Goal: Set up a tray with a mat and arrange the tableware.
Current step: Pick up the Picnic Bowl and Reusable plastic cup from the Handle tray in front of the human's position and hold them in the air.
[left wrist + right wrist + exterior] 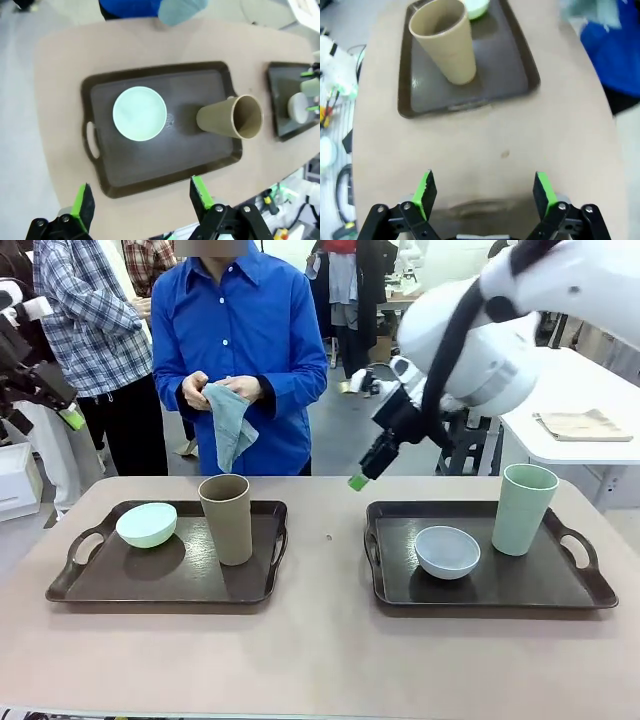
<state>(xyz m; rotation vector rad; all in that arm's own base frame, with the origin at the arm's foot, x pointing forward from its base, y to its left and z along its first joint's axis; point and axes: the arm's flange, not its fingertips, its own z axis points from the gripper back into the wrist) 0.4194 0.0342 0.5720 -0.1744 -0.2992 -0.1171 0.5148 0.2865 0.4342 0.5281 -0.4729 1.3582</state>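
Two dark trays lay side by side on the counter (320, 660), well apart, with bare top between them. On the left tray (160, 592) the mint bowl (147, 524) sat near the left handle, and the brown cup (226, 518) stood upright towards the right end, close to the bowl but not touching it. On the right tray (500, 595) the white bowl (447, 551) rested about the middle, with the green cup (524, 508) upright beside it at the far right corner, a little gap between the two. Neither tray had any lining under the dishes. Across the counter a person (240, 330) in a blue shirt stood behind the left tray, holding the mat (230, 430), a soft grey-blue piece that hung folded from both hands (200, 390) at chest height, clear of the counter. The left tool (140, 196) hung high above the left end of the counter, its green-padded jaws spread wide and holding nothing. The right tool (484, 192) was up in the air over the bare strip between the trays, near the left edge of the right tray, pointing down, jaws likewise wide and empty.
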